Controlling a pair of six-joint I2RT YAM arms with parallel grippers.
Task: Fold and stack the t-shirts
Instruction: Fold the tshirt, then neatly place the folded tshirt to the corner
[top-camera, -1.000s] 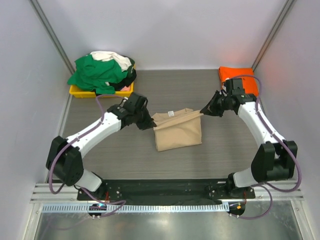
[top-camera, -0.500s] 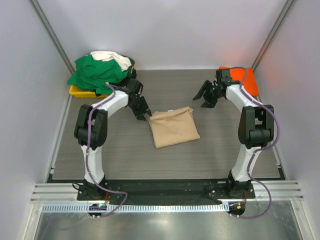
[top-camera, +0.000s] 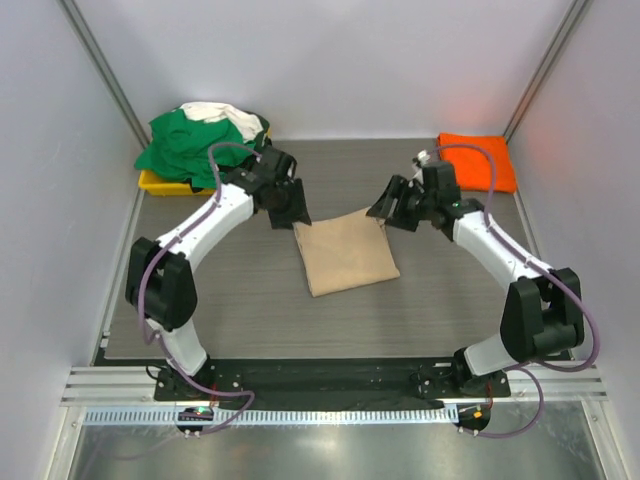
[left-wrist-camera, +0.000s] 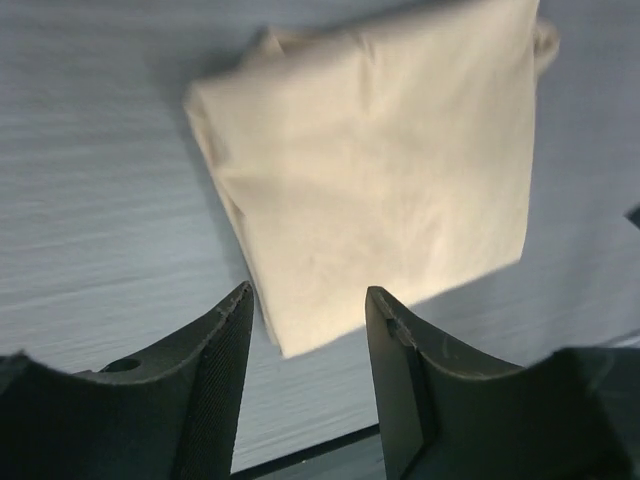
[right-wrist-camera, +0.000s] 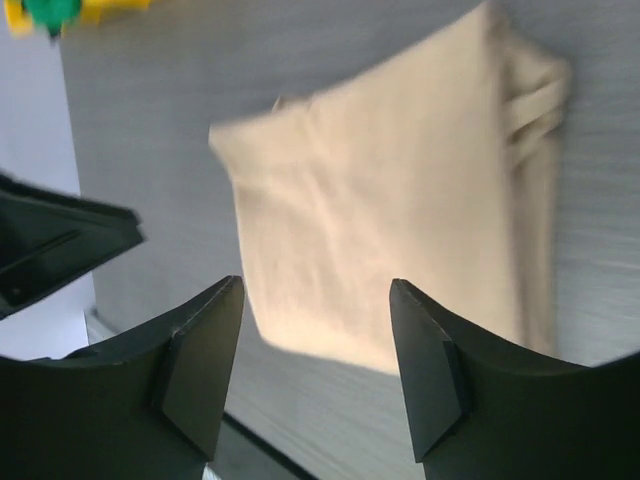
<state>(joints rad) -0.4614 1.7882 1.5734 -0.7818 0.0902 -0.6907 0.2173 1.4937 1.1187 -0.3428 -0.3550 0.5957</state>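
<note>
A folded tan t-shirt (top-camera: 344, 250) lies flat in the middle of the table; it also fills the left wrist view (left-wrist-camera: 380, 160) and the right wrist view (right-wrist-camera: 390, 210). My left gripper (top-camera: 293, 208) hovers at its far left corner, open and empty (left-wrist-camera: 308, 298). Over the far right corner my right gripper (top-camera: 388, 206) is open too, holding nothing (right-wrist-camera: 318, 290). A folded orange t-shirt (top-camera: 477, 161) rests at the back right. Green (top-camera: 190, 143), white (top-camera: 222, 112) and black t-shirts are heaped at the back left.
A yellow tray (top-camera: 160, 182) under the heap sits against the back left wall. Side walls close in the table on both sides, and a black base bar (top-camera: 320, 378) runs along the near edge.
Both grippers have let go of the tan t-shirt's far corners and opened. The shirt now lies flat and folded; both arms hover over its corners.
</note>
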